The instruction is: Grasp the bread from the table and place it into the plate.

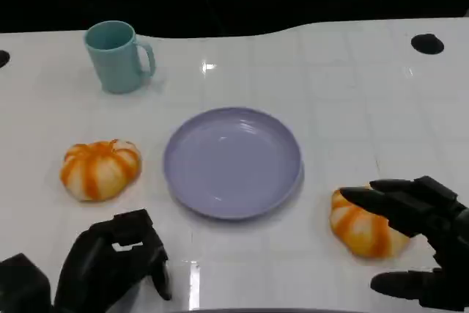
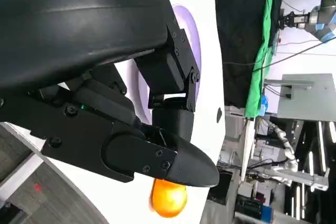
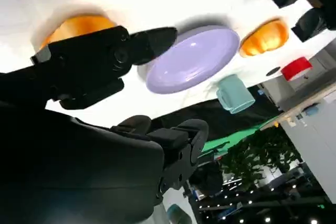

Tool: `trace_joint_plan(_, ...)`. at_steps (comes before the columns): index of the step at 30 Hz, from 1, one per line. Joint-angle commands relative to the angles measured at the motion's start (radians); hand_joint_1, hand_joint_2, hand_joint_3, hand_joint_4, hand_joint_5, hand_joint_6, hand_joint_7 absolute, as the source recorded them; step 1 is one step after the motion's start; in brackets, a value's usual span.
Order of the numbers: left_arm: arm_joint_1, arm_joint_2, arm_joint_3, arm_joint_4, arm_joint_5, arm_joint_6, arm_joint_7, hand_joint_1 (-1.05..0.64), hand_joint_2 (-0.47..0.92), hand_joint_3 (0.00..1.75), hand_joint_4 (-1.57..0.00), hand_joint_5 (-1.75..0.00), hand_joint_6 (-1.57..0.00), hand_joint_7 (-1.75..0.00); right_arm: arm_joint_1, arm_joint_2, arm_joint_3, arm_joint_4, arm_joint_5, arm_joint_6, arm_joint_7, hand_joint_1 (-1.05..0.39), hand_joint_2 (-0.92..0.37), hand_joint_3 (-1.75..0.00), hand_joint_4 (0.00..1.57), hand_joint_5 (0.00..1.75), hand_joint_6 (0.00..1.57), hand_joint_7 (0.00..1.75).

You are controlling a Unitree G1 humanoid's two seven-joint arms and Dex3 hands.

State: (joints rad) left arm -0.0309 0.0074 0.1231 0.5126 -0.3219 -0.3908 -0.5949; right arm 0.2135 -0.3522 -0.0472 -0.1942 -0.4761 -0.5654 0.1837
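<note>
Fingers of right robot hand [image 1: 418, 243] spread over bread [image 1: 363, 229] right of plate [image 1: 232, 160], nothing gripped, positioned for grasping.

The head camera looks steeply down on the white table [image 1: 352, 86] from the robot's side, taking in the whole work area. The left wrist camera sits close behind the left hand [image 2: 131, 129], turned on its side, facing across the table toward a cluttered room. The right wrist camera, tilted nearly upside down, peers past the right hand [image 3: 105, 61]. All three views share the lavender plate [image 1: 232, 161] [image 2: 184, 19] [image 3: 194, 59].
</note>
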Motion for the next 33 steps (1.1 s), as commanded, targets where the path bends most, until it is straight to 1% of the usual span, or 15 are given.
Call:
trace_joint_plan(1, -0.001, 0.006, 0.001, -0.001, 0.009, -0.007, 0.013, -0.92, 0.92, 0.10, -1.20, -1.40, -1.07, -1.20, 0.005, -0.036, -0.003, -0.037, -0.071, 0.051, -0.014, -0.20, -0.75, 0.00, 0.00, 0.28, 0.20, 0.09)
trace_joint_plan(7, -0.002, 0.010, 0.001, -0.002, 0.014, -0.006, 0.019, -0.93, 0.92, 0.11, -1.20, -1.40, -1.05, -1.21, -0.024, -0.042, 0.030, -0.059, -0.210, 0.134, -0.033, -0.16, -0.72, 0.00, 0.00, 0.21, 0.20, 0.07)
trace_joint_plan(12, -0.002, 0.010, 0.000, -0.003, 0.018, -0.009, 0.022, -0.93, 0.92, 0.12, -1.20, -1.40, -1.05, -1.22, -0.054, -0.044, 0.068, -0.043, -0.304, 0.176, -0.082, -0.17, -0.69, 0.00, 0.01, 0.24, 0.23, 0.06)
trace_joint_plan(18, -0.002, 0.008, 0.001, -0.003, 0.011, -0.003, 0.018, -0.92, 0.92, 0.11, -1.20, -1.40, -1.05, -1.23, -0.096, -0.054, 0.112, 0.001, -0.343, 0.212, -0.113, -0.17, -0.70, -0.01, 0.00, 0.26, 0.23, 0.05)
trace_joint_plan(22, -0.003, 0.005, 0.001, 0.000, 0.011, -0.005, 0.018, -0.92, 0.92, 0.10, -1.20, -1.40, -1.05, -1.22, -0.130, -0.062, 0.144, 0.037, -0.374, 0.251, -0.116, -0.20, -0.71, 0.00, 0.01, 0.29, 0.25, 0.04)
trace_joint_plan(28, 0.001, 0.003, -0.001, -0.008, 0.013, -0.003, 0.023, -0.93, 0.92, 0.10, -1.20, -1.40, -1.05, -1.22, -0.197, -0.077, 0.195, 0.154, -0.396, 0.271, -0.147, -0.21, -0.70, 0.00, 0.04, 0.32, 0.28, 0.04)
trace_joint_plan(33, 0.004, 0.003, -0.003, -0.016, 0.015, 0.009, 0.027, -0.93, 0.92, 0.09, -1.21, -1.38, -1.06, -1.21, -0.240, -0.093, 0.237, 0.223, -0.419, 0.293, -0.160, -0.24, -0.71, 0.00, 0.06, 0.32, 0.28, 0.03)
